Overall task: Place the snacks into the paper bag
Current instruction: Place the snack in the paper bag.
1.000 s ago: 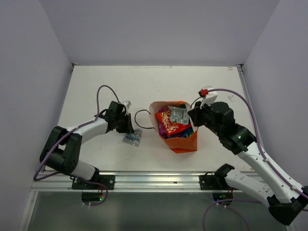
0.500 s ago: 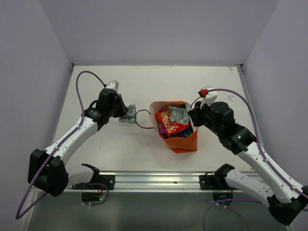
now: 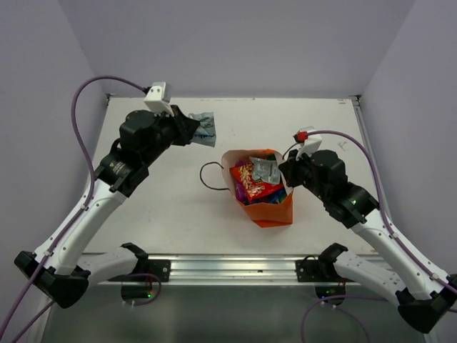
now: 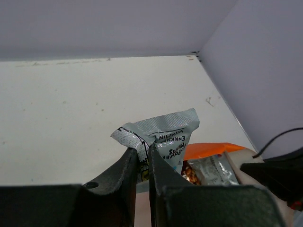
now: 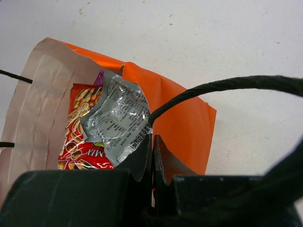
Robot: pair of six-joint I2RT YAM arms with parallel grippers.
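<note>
My left gripper (image 3: 194,131) is shut on a silver-grey packet (image 3: 206,128) and holds it in the air, left of and behind the orange paper bag (image 3: 271,211). In the left wrist view the packet (image 4: 163,135) sticks up between my closed fingers (image 4: 128,165), with the bag (image 4: 208,149) beyond it. The bag stands open. It holds a red packet (image 3: 250,187), a magenta one (image 5: 99,78) and a silver foil packet (image 5: 118,118). My right gripper (image 5: 152,139) is shut on the bag's right rim, beside a black cord handle (image 5: 213,87).
The bag's other cord handle (image 3: 208,177) loops out onto the white table (image 3: 157,214) on the left. Grey walls close in the table at the back and both sides. A metal rail (image 3: 228,266) runs along the near edge.
My left arm has lifted the silver-grey packet off the table left of the bag and carried it up and toward the back. The right arm and the bag have not moved.
</note>
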